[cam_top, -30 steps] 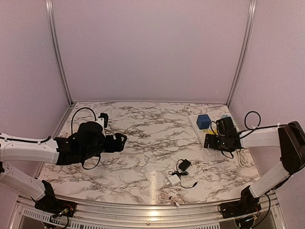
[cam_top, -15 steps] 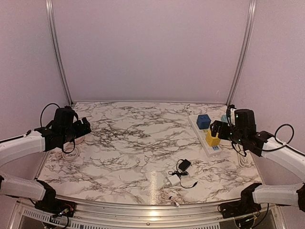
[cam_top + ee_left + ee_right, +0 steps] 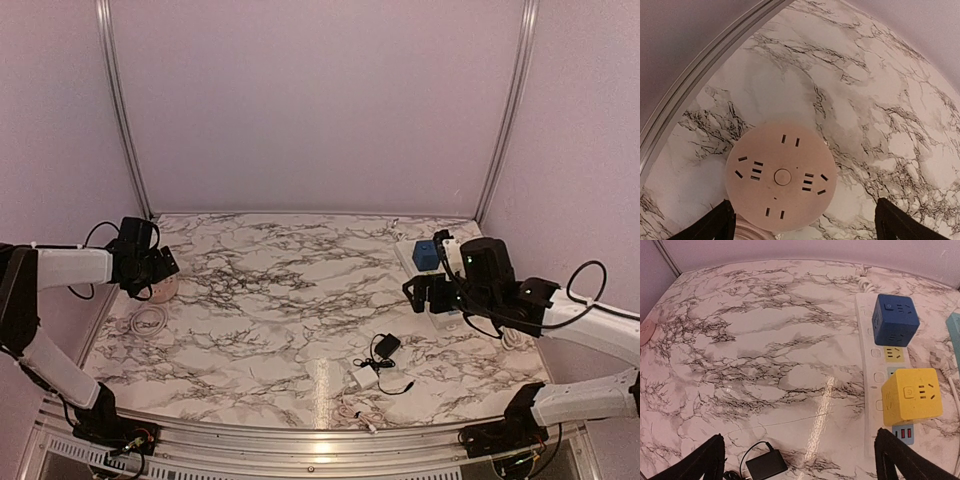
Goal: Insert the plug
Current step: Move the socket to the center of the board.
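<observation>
the left gripper (image 3: 160, 265), held open like the right gripper (image 3: 420, 292), was swung over the round pink socket (image 3: 781, 176) at the table's left edge, with the small black plug (image 3: 387, 346) untouched.

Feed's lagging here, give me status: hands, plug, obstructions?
Left hand open over round socket. Right hand open by power strip. Black plug lying loose, not held. White adapter close beside it.

A dark-veined marble tabletop (image 3: 300, 300) carries a round pink socket disc (image 3: 781, 176) and a coiled white cord (image 3: 148, 321) at its left edge, a white power strip (image 3: 871, 390) at the right, and a black adapter (image 3: 387, 346) beside a white charger (image 3: 365, 377) near the front.
</observation>
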